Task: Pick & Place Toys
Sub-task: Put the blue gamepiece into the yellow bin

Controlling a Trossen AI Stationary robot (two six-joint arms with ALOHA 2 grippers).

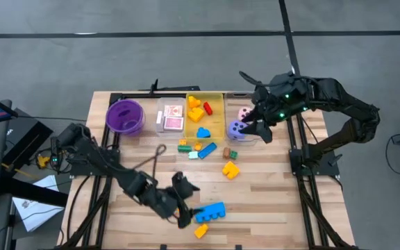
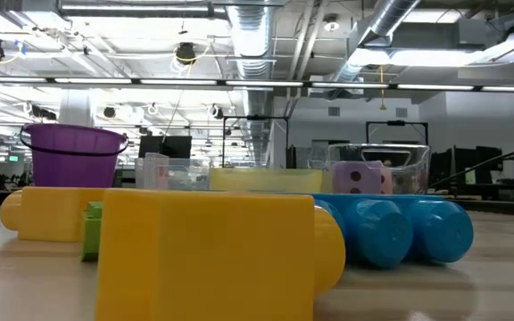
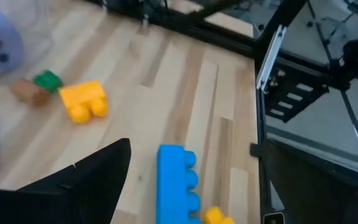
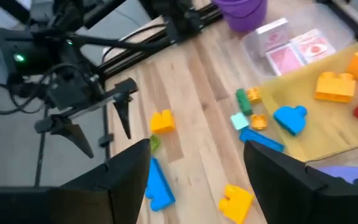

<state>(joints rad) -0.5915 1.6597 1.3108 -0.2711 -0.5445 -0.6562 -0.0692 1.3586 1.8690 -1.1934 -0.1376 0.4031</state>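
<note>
A long blue block [image 1: 210, 212] and a small yellow block [image 1: 201, 230] lie flat near the table's front edge. My left gripper [image 1: 188, 205] stands open just left of the blue block [image 3: 176, 186], touching nothing; the right wrist view shows its fingers [image 4: 128, 124] apart. Another yellow block [image 1: 230, 169] lies mid-table, with a cluster of small blocks [image 1: 198, 148] behind it. My right gripper [image 1: 257, 128] hangs open and holds nothing above the clear bin, by the purple die [image 1: 236, 130] and the pink die [image 1: 244, 112].
At the back stand a purple bowl [image 1: 125, 116], a clear bin with red-and-white cards [image 1: 172, 118], a yellow bin [image 1: 217, 104] holding several blocks, and the clear bin [image 1: 248, 137] with the dice. Bare wood lies right of the blue block.
</note>
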